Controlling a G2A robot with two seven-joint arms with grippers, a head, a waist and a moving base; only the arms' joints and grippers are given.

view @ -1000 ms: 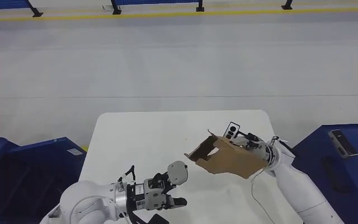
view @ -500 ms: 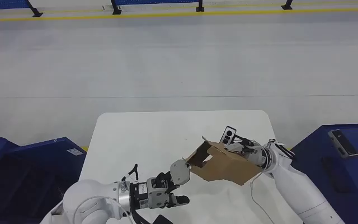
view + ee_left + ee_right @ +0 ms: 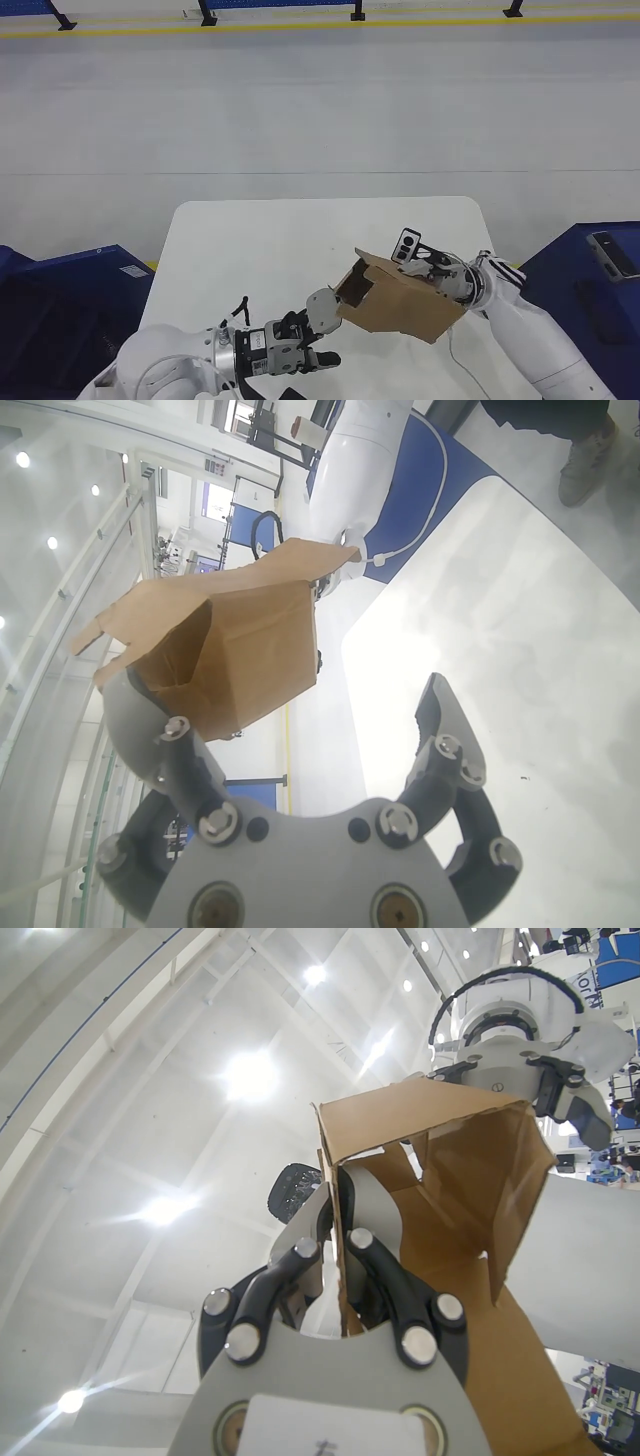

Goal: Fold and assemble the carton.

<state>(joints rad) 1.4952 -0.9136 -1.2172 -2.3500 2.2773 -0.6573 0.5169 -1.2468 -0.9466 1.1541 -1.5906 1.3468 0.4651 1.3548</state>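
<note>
A brown cardboard carton (image 3: 400, 298), partly opened into a tube with loose flaps, hangs tilted above the white table (image 3: 250, 260) at its front right. My right gripper (image 3: 424, 269) is shut on the carton's upper wall; in the right wrist view its fingers (image 3: 320, 1213) pinch the cardboard edge of the carton (image 3: 450, 1168). My left gripper (image 3: 324, 331) stands open at the carton's open end. In the left wrist view, one finger (image 3: 135, 720) of the left gripper (image 3: 275, 690) overlaps the lower edge of the carton (image 3: 250, 650); the other finger (image 3: 440, 710) is apart from it.
Blue bins stand on both sides of the table, one at the left (image 3: 60, 300) and one at the right (image 3: 590, 275) with a dark device (image 3: 611, 252) on it. Bare tabletop lies behind and left of the carton.
The right gripper has swung the carton down and leftward, turning its open end toward the left gripper. The left gripper has barely moved, and its upper finger meets the carton.
</note>
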